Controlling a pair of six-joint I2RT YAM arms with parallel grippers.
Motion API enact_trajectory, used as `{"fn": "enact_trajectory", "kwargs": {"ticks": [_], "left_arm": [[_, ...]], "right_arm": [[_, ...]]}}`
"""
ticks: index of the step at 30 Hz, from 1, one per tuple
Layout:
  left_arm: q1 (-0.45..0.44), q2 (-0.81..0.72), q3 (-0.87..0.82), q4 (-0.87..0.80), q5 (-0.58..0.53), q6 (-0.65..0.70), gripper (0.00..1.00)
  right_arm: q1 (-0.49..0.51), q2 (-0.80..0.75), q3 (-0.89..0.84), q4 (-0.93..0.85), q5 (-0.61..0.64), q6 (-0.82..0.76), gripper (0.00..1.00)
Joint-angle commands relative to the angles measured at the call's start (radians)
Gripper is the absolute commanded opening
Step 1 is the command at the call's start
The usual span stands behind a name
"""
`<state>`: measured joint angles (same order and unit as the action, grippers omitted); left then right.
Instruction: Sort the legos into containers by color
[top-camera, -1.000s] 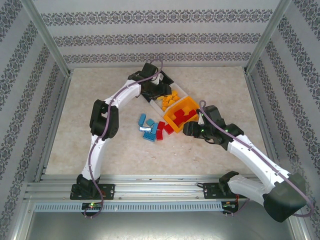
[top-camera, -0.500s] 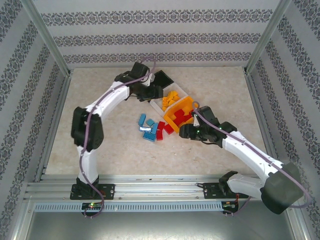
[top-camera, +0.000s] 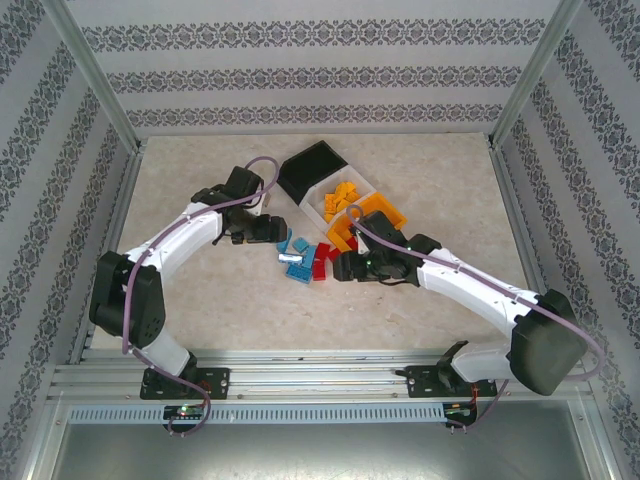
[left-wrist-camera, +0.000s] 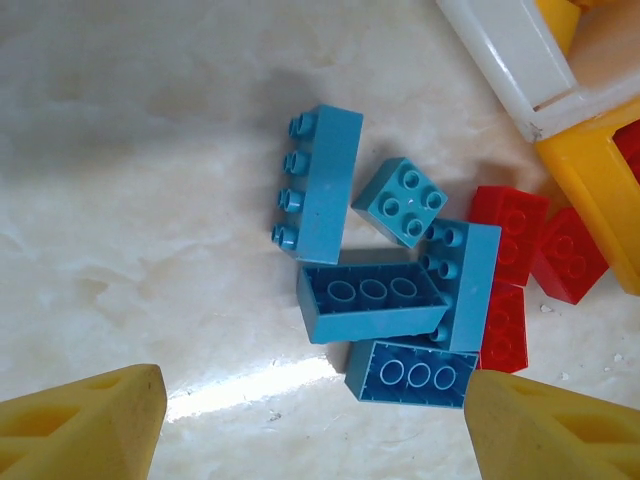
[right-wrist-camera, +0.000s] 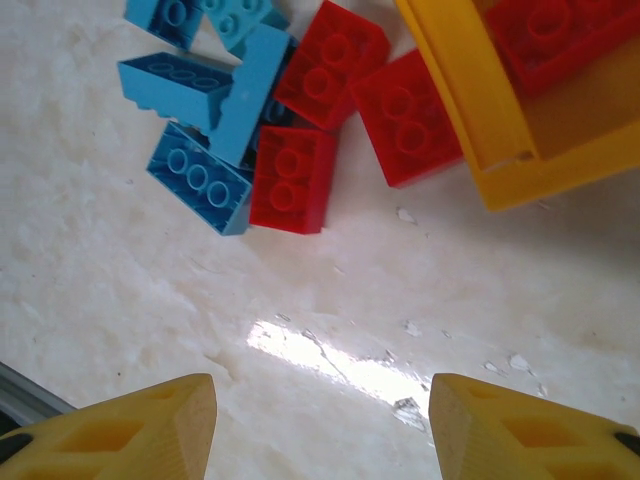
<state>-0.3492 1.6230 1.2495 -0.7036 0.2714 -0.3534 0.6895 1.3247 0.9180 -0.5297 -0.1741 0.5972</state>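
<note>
here the left pincer (left-wrist-camera: 315, 400) and right pincer (right-wrist-camera: 322, 395) gape empty, legos (top-camera: 300, 260) between them.

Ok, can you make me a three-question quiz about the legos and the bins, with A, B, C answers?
1. Where are the orange-yellow bricks?
A) in the orange bin
B) in the white bin
C) on the table

2. How many red bricks lie on the table, outside the orange bin?
A) one
B) six
C) three

3. What are the left gripper and the right gripper doing?
A) both are open and holding nothing
B) the left holds a brick
C) the right holds a brick

Answers:
1 B: the top view shows them piled in the white bin.
2 C: the right wrist view shows three beside the orange bin.
3 A: each wrist view shows fingers wide apart, holding nothing.
</note>
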Motion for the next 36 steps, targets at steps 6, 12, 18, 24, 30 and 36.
{"fn": "enact_trajectory", "kwargs": {"ticks": [6,12,18,24,30,36], "left_arm": [[-0.004,0.176,0.133,-0.033,-0.038,0.089,0.74],[-0.027,0.272,0.194,-0.029,-0.047,0.094,0.70],[-0.033,0.337,0.234,-0.045,-0.065,0.113,0.67],[-0.033,0.374,0.233,-0.041,-0.073,0.117,0.66],[-0.033,0.410,0.232,-0.031,-0.069,0.117,0.59],[-0.029,0.434,0.234,-0.014,-0.046,0.098,0.40]], "right_arm": [[0.030,-0.019,0.023,-0.012,0.047,0.015,0.59],[0.024,-0.056,-0.002,-0.028,0.075,0.013,0.59],[0.021,-0.055,-0.010,-0.024,0.076,0.014,0.59],[0.010,-0.056,-0.017,-0.021,0.071,0.010,0.60],[-0.001,-0.064,-0.022,-0.019,0.070,0.007,0.60],[-0.012,-0.077,-0.033,-0.021,0.069,0.007,0.60]]}}
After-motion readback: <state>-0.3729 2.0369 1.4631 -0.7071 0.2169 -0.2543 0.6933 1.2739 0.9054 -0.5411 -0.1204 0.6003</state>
